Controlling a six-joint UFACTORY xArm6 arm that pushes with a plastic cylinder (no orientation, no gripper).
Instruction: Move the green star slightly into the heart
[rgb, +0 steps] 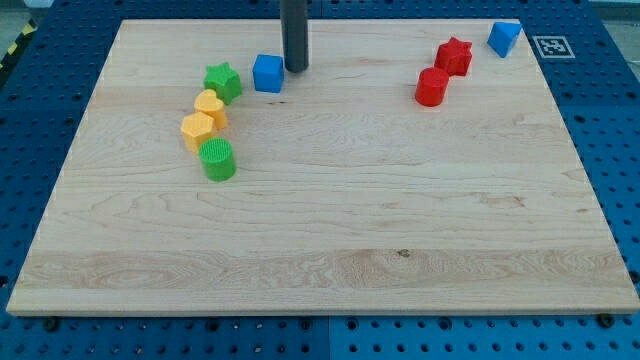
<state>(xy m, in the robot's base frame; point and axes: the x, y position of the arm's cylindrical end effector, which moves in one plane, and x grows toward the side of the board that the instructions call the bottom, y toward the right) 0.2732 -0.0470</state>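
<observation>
The green star (223, 81) lies at the view's upper left on the wooden board (330, 240). The yellow heart (211, 106) sits just below it, touching or nearly touching it. My tip (296, 68) is at the view's top centre, just right of a blue cube (268, 73), which lies right of the green star. The tip is apart from the star, touching or nearly touching the cube.
A yellow hexagonal block (197, 130) and a green cylinder (217, 159) continue the row below the heart. A red star (453, 55), a red cylinder (432, 87) and a blue block (504, 38) lie at the view's upper right.
</observation>
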